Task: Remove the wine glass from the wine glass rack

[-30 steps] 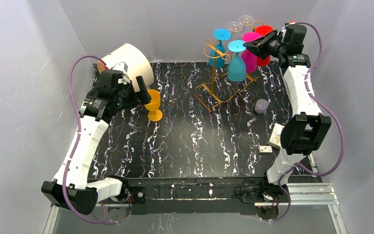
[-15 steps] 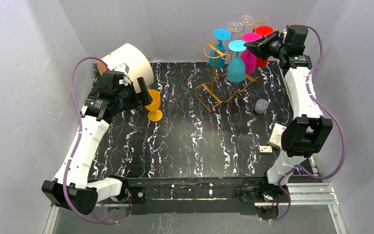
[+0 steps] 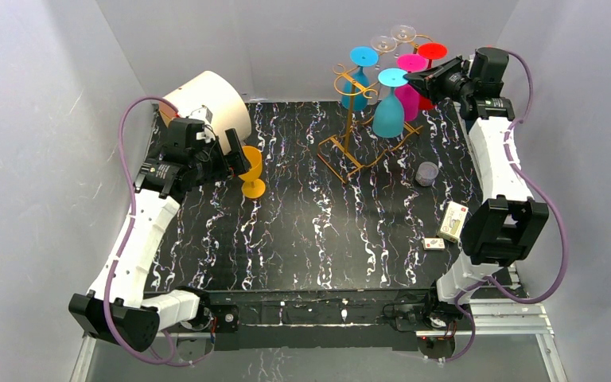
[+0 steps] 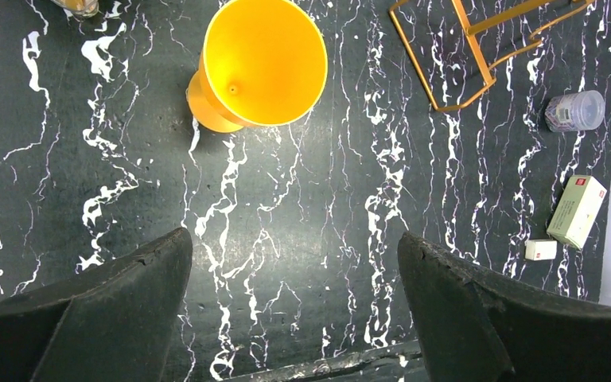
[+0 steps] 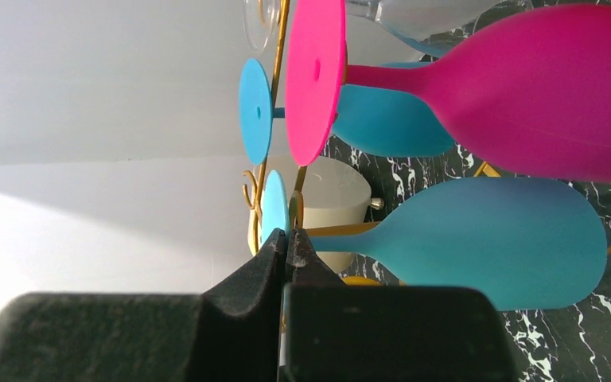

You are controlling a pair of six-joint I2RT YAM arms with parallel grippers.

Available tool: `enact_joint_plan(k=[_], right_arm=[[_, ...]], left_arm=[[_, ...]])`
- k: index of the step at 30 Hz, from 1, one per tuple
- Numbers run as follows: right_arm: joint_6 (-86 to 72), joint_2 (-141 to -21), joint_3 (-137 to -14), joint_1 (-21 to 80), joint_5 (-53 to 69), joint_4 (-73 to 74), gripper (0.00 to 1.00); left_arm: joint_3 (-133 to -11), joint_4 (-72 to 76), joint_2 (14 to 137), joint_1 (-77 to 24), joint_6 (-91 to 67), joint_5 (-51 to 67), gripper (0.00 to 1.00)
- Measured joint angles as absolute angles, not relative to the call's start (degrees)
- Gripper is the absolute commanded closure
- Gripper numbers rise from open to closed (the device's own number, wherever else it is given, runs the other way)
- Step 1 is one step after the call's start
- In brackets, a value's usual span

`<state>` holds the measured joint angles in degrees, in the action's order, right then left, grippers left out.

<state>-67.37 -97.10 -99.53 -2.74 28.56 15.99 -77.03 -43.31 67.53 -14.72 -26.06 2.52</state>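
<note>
Pincer [image 5: 286, 240] of right arm clamped on foot rim of teal wine glass [image 5: 485, 243].

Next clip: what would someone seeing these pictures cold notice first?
The gold wine glass rack at the far side, hung with upside-down glasses in blue, pink, red and clear. The right gripper is pinched shut on the foot of the teal glass hanging nearest. On the left, a yellow glass stands upright on the marbled table, beside the open left gripper.
</note>
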Motion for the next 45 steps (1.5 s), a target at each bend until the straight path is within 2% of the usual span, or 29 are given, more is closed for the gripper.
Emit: enact_joint_plan(k=[17,26,35,37,42,45], right_arm=[[-68.4,-91.1,-96.5,-4.4,30.6,15.2,0.99],[-64.0,-80.0,-87.1,-4.5,30.8,15.2,0.99],[-58.2,-69.9,-74.9,-4.1,41.6,11.7,0.99],[-56.6,-67.4,-70.7,-3.2,43.6,11.5,0.99],[-51.8,-63.8,-64.8,2.9,47.2,12.5,0.99],[-50.0,-61.1,-60.9,5.1,49.7,12.4,0.99]], left_arm=[[-76.8,-43.3,67.0,-14.7,-26.6,5.3,0.02],[-74.7,-37.9,65.8,-14.7,-30.3,12.8,0.02],[-64.4,-24.3,59.8,-14.9,-39.1,23.7,0.02],[-60.2,-18.3,59.1,-16.5,-44.5,24.4,0.05],[-60.2,-9.5,64.2,-30.3,-50.0,23.2,0.28],[-61.1,-6.1,67.2,-36.8,-50.9,22.9,0.33]])
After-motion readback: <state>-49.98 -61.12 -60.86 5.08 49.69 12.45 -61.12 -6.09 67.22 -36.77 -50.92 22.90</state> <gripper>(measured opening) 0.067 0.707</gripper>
